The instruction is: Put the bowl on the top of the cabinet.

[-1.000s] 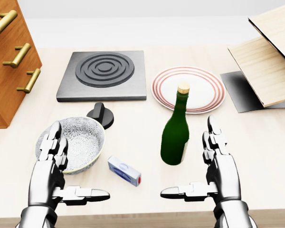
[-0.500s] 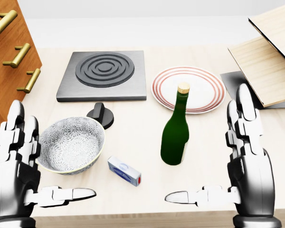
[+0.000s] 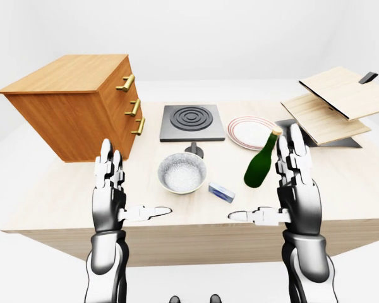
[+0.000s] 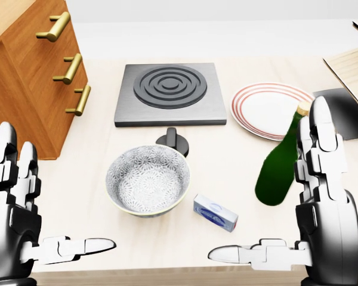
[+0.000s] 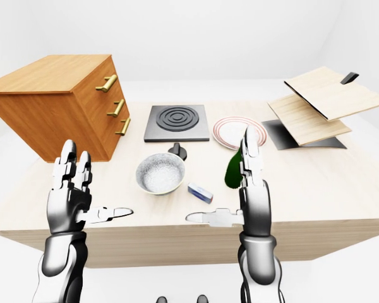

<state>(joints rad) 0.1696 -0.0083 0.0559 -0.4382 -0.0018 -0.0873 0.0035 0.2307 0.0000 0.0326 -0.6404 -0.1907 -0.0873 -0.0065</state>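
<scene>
The patterned grey bowl (image 4: 148, 180) stands upright on the light table, low in the middle of the head view. The wooden cabinet (image 3: 69, 101) with brass handles stands at the left, and its flat top (image 3: 66, 71) is bare. My left hand (image 4: 56, 199) is raised at the bottom left, open, left of the bowl and apart from it. My right hand (image 4: 268, 196) is raised at the bottom right, also open and holding nothing. A green bottle (image 4: 279, 167) leans right, its neck partly behind the right hand's fingers (image 4: 319, 149).
A dark hob plate (image 4: 170, 92) and a black knob (image 4: 172, 142) lie above the bowl. A red-striped plate (image 4: 268, 110) sits at the right. A small blue-white box (image 4: 215, 213) lies right of the bowl. Wooden boards (image 3: 335, 101) rest at the far right.
The whole picture has shifted right, so the camera moved left and shows more of the cabinet. Both hands have risen with their fingers upright. The bottle, leaning slightly right before, now looks more slanted.
</scene>
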